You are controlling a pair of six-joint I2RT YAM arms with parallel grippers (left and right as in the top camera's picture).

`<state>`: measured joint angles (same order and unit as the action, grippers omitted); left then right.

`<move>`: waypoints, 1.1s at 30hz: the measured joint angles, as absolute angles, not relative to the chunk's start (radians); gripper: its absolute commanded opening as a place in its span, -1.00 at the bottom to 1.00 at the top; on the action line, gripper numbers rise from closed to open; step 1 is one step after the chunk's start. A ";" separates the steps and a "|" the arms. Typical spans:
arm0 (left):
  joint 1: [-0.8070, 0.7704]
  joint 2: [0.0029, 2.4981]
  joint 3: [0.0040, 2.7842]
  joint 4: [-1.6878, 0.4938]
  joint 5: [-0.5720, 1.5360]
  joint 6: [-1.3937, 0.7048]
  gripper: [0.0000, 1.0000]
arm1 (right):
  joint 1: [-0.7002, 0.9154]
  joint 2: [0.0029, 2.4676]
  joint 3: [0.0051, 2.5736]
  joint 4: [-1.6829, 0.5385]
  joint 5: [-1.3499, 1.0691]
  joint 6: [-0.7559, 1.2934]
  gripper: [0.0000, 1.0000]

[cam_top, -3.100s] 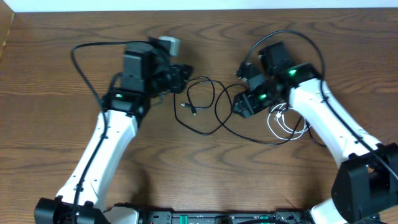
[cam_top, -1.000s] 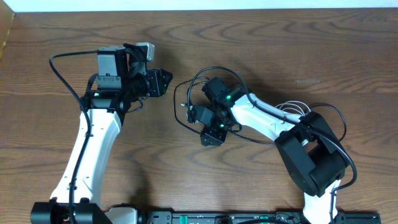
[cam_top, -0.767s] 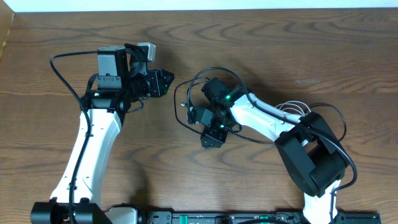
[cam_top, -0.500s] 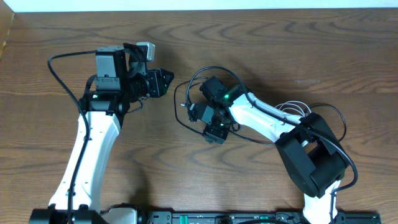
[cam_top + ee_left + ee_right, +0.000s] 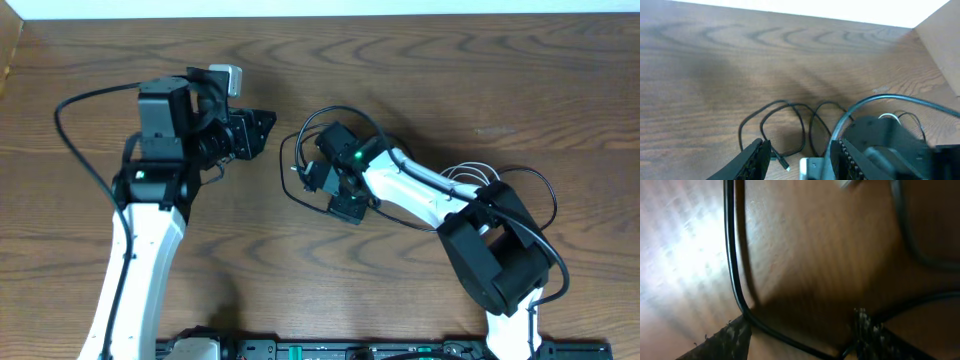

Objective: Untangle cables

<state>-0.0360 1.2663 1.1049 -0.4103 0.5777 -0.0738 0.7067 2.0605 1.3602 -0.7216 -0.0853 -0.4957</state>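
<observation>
Black cable between right tool tips, parted, ungripped | left tool parted, empty

Black cable lies looped at centre of the counter, right of the left pincer and directly beneath the right pincer. White cable lies well right, against the right arm.

Centre — black cable loops, right arm block | front-centre table seemingly free
</observation>
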 measured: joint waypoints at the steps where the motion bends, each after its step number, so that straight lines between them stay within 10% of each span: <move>1: -0.036 1.253 1.105 -0.410 0.578 -0.074 -0.11 | 0.712 2.065 1.365 -0.716 -0.083 -0.496 0.10; 3: -0.036 1.225 1.105 -0.410 0.578 -0.074 -0.05 | 0.716 2.072 1.374 -0.712 -0.079 -0.495 -0.10; 6: -0.035 1.193 1.105 -0.410 0.578 -0.074 -0.03 | 0.725 2.075 1.378 -0.709 -0.081 -0.491 -0.98; 33: -0.035 1.180 1.105 -0.464 0.570 -0.073 -0.02 | 0.673 1.882 1.412 -0.932 0.060 -0.182 -0.98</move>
